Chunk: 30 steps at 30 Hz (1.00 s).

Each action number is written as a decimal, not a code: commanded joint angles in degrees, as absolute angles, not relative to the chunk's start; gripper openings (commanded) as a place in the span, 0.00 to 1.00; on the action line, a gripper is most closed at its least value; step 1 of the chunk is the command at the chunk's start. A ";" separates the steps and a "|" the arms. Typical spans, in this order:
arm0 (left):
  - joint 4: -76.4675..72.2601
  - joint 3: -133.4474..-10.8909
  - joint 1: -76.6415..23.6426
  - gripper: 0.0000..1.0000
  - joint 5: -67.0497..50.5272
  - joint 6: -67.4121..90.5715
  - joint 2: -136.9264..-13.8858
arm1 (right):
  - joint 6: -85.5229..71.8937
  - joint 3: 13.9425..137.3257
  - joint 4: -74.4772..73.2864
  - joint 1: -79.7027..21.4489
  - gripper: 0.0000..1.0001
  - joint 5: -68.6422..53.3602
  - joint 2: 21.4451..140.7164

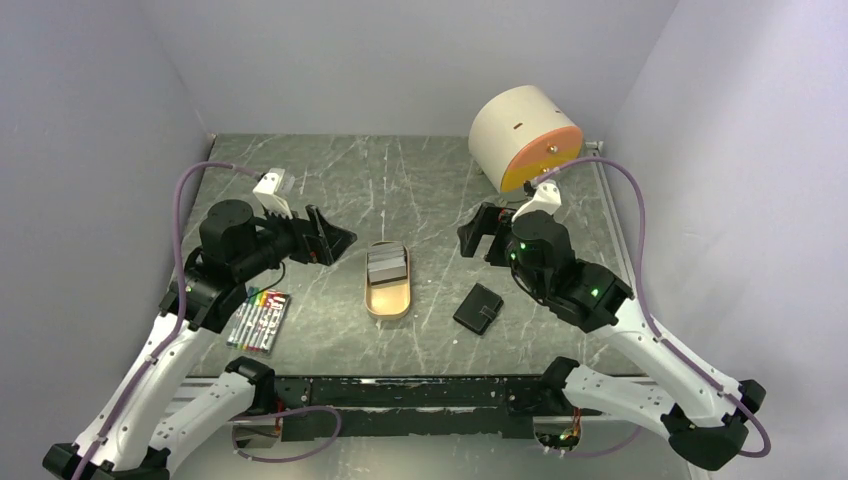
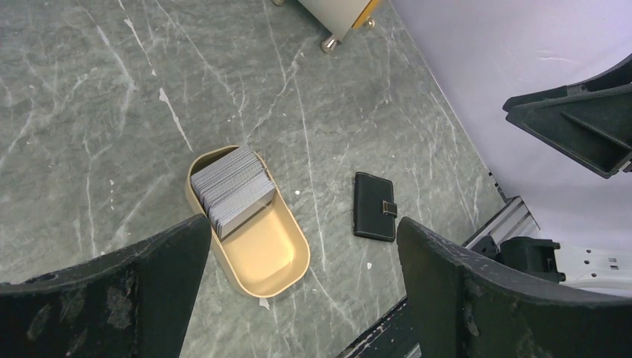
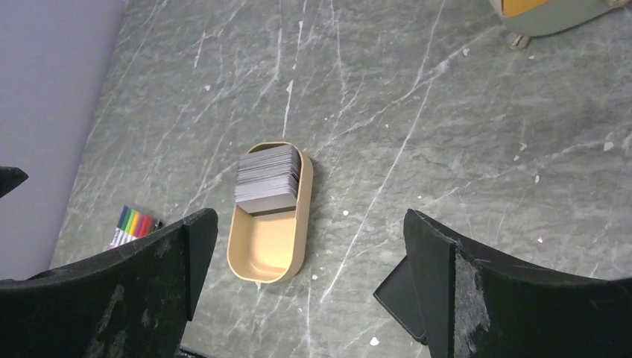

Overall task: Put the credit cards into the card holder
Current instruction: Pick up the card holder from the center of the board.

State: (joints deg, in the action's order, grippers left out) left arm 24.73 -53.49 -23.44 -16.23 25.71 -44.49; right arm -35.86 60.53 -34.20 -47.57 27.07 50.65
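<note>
Nearest the arms, the coloured markers (image 1: 258, 320) lie at the left, out of play. Just right of centre, the card holder (image 1: 479, 308) lies flat on the grey veined table (image 1: 430, 180), folded closed with its snap tab across, well apart from either arm. Left of it sits the tan oval tray (image 1: 387, 298). The credit cards (image 1: 386, 264) are stacked in its far end, and the near end is bare. No card is in the holder, so I read this as the opening step: the reach.

On either side of the tray both arms hover above the table. The left gripper (image 1: 335, 240) has its jaws spread wide and empty, and the right gripper (image 1: 478, 238) is likewise spread, holding nothing. At the far right, the round drum (image 1: 524, 137) stands by the wall.

Next move, as I judge it: one gripper drops onto the holder to unsnap it and fold it open while the other comes down on the stack. Thin cards in a walled tray call for a careful pinch at the edges.
</note>
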 commanded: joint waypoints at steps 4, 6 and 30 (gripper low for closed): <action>23.61 -53.74 -22.94 0.99 -15.99 24.88 -43.60 | -36.68 61.62 -35.58 -47.12 1.00 28.09 51.03; 23.40 -53.17 -22.94 0.99 -15.82 24.81 -43.59 | -37.09 60.87 -34.92 -47.11 1.00 27.43 50.58; 20.68 -44.48 -22.94 1.00 -11.86 22.96 -44.51 | -66.23 52.94 -48.70 -46.94 0.61 31.66 63.65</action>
